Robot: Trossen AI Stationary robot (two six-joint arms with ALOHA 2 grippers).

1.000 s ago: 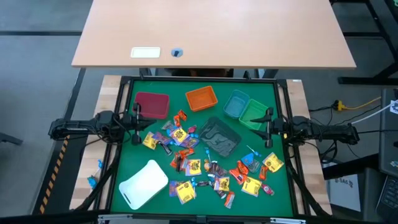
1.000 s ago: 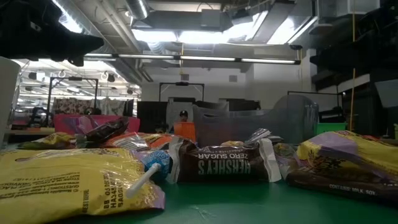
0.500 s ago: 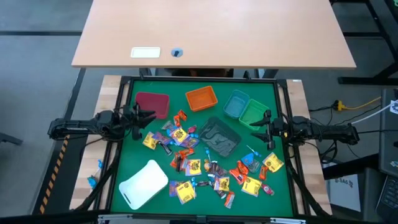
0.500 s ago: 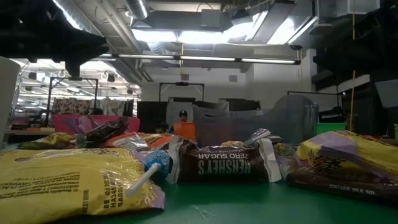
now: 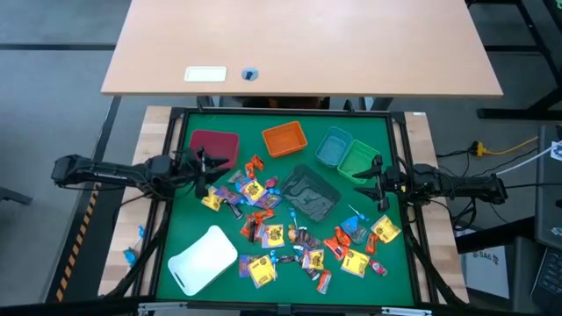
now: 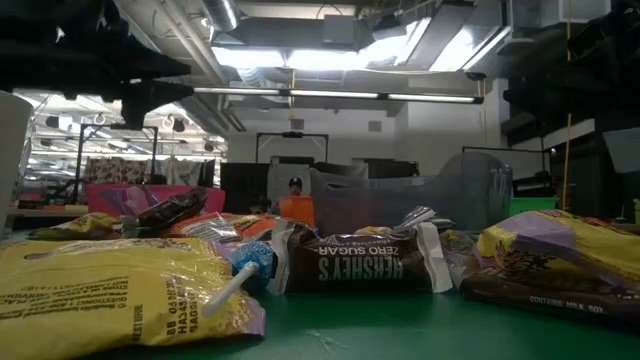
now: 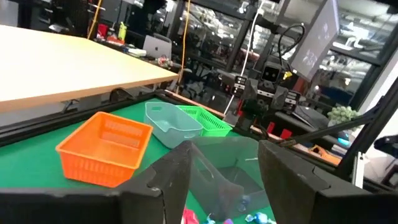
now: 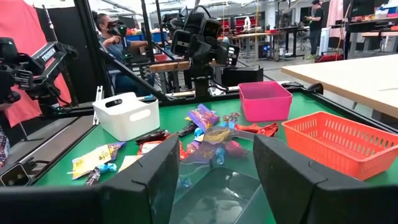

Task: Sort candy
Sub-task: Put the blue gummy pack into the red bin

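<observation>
The candy, many small wrapped packets in yellow, orange-red, purple, blue and brown, lies scattered over the middle and near part of the green mat. In the low view a yellow packet and a brown packet lie flat in front. My left gripper hovers open above the mat's left side, next to the maroon bin, pointing level toward the right; its fingers hold nothing. My right gripper waits open at the right edge beside the green bin, its fingers bare.
Along the far side stand the maroon bin, an orange bin, a light blue bin and the green bin. A clear bin sits mid-mat, a white bin near left. A wooden desk lies beyond; people show in the room behind.
My left gripper has moved slightly toward the table's middle, beside the maroon bin, rolling about its own axis, and its fingers have opened. The candy and bins have stayed where they were.
</observation>
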